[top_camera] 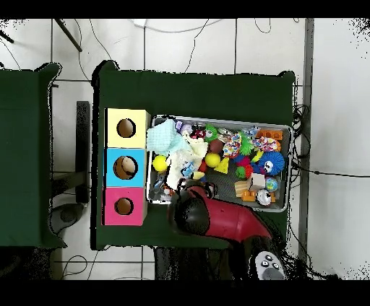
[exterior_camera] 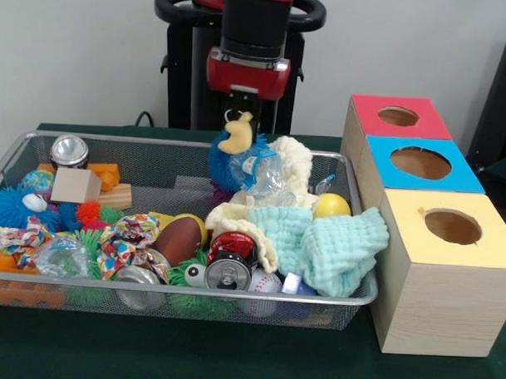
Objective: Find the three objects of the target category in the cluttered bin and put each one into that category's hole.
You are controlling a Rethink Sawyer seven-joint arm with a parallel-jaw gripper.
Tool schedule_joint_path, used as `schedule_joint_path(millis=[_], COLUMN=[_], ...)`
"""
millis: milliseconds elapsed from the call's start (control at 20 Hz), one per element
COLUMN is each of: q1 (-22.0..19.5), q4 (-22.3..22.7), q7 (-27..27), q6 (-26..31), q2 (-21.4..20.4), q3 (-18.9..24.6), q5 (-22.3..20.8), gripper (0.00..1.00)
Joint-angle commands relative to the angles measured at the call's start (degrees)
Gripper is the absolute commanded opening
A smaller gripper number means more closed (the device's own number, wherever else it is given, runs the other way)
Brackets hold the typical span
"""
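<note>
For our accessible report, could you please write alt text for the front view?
A red and black robot arm's gripper hangs over a cluttered silver wire-mesh basket, with a small yellow plush toy at its tip. Three wooden boxes with round holes, topped red, blue and yellow, stand beside it.

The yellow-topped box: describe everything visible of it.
The yellow-topped box is a pale wooden cube, grain showing on its sides, with a yellow top face cut by one round hole with a small notch at its edge. It stands upright on the green table cover, nearest the front camera in a row with the blue-topped box behind it. Its side sits close against the wire bin.
</note>
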Motion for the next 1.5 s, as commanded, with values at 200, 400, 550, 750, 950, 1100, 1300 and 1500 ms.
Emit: schedule_joint_path(millis=[200,400,550,750,950,1100,1300,1500], q1=[-3.4,-7.2,-12.6,-16.4,-17.3,-16.9,-16.8,-16.8], q4=[-7.6,-8.7,-8.7,-10.4,-13.3,-14.8,-19.4,-21.7], q7=[-7.5,-16.4,-27.4,-39.6,-42.1,-41.4,-49.7,-56.1], q6=[13.7,16.5,21.5,28.5,34.6,34.9,41.4,45.1], q2=[-3.1,-2.3,-2.1,-2.4,-1.1,-0.3,1.4,1.6], q3=[15.1,24.6,36.0,46.3,50.7,51.2,54.3,56.5], q5=[-2.4,-6.4,-9.6,-15.0,-17.0,-18.3,-19.3,-21.0], gripper=[0.0,0.0,0.0,0.0,0.0,0.0,0.0,0.0])
